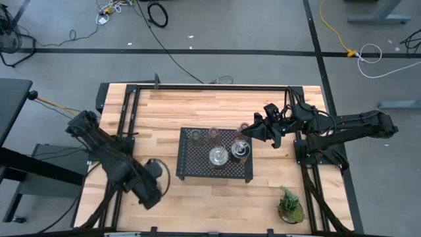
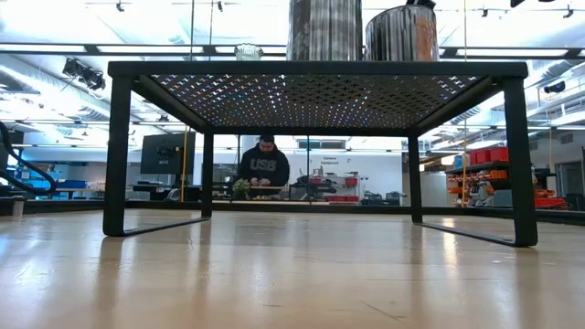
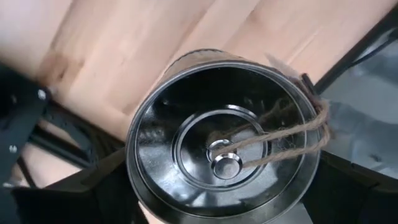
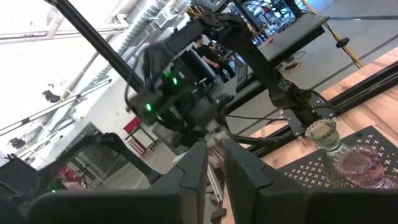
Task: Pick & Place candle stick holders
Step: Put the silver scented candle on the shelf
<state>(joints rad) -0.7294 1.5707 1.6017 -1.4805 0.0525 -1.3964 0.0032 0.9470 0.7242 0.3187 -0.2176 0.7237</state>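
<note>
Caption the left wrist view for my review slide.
Left gripper holds a shiny silver candle holder, twine across its rim, above the wooden table.

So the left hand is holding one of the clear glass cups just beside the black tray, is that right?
Not quite: the left hand holds a shiny silver candle holder, not a glass cup, beside the black tray. The left wrist view shows its metal bowl with twine on it.

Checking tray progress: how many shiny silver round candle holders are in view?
3. Two shiny silver holders stand side by side on the black perforated metal tray; the third silver holder is held in the left gripper, left of the tray. None seems hidden.
</note>
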